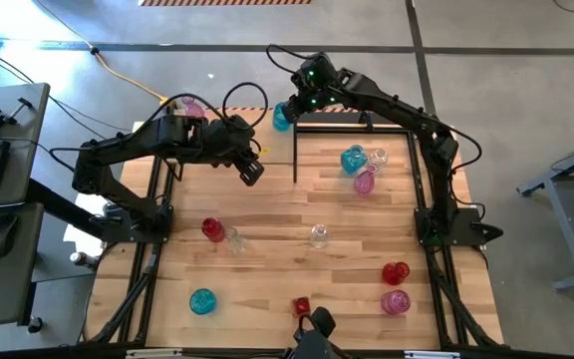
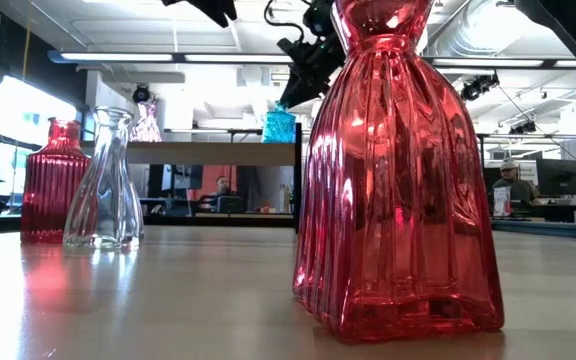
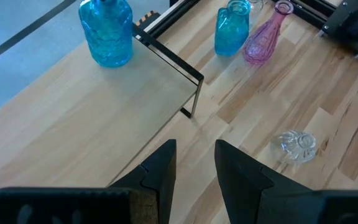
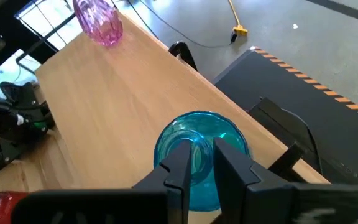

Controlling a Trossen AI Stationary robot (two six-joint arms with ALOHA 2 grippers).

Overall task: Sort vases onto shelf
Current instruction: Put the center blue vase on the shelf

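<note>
The shelf (image 1: 275, 152) stands at the table's far side. A pink vase (image 1: 189, 105) stands on its far left corner. A teal-blue vase (image 1: 283, 118) stands on its far right corner. My right gripper (image 4: 199, 167) is shut on that teal vase (image 4: 194, 134) from above. My left gripper (image 1: 251, 170) hovers open and empty above the shelf's near right part (image 3: 92, 106). Several more vases stand on the tabletop. A teal (image 1: 354, 160), a clear (image 1: 377, 157) and a pink one (image 1: 365, 181) are grouped right of the shelf. My right gripper has the teal vase's rim pinched between its two fingers. The fingers come from above, pointing down. The vase is upright, and in the low view its base (image 2: 279, 136) rests on the shelf top.
On the table are a red vase (image 1: 211, 228) beside a clear one (image 1: 235, 239), and a clear vase (image 1: 319, 235) standing upright. There are also a red (image 1: 396, 272), a pink (image 1: 395, 301), a teal (image 1: 202, 300) and a red one (image 1: 301, 306) near the front edge.
</note>
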